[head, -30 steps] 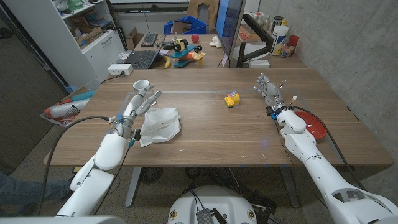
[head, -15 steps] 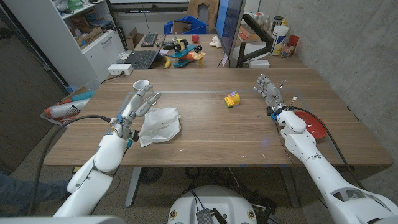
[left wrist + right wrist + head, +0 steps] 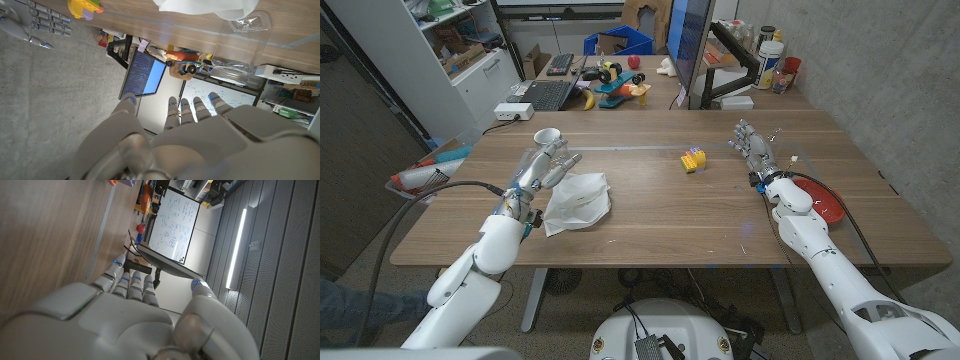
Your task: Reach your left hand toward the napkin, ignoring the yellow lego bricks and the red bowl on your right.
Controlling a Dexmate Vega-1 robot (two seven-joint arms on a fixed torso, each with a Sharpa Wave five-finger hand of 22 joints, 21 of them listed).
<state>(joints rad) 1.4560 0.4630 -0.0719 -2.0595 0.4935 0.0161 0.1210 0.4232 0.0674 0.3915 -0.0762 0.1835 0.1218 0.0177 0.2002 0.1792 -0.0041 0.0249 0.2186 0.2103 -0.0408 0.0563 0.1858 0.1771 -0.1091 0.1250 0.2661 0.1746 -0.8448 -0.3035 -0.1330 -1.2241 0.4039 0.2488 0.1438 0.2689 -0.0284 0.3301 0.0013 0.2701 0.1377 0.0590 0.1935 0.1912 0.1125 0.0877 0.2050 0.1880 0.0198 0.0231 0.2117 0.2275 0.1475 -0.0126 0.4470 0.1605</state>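
Napkin [image 3: 578, 200] just beside the empty left hand [image 3: 546, 167], fingers spread and extended over the table [image 3: 650, 215].

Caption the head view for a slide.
Left hand open beside the white napkin; right hand waits near the red bowl.

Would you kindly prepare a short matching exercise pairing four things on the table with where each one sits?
Things:
1. napkin
2. yellow lego bricks
3. red bowl
4. white cup

Places:
A. partly hidden behind the right forearm
B. beside the left hand
C. mid-table, between the two hands
D. far side of the table, beyond the left hand

Pairs: 1-B, 2-C, 3-A, 4-D
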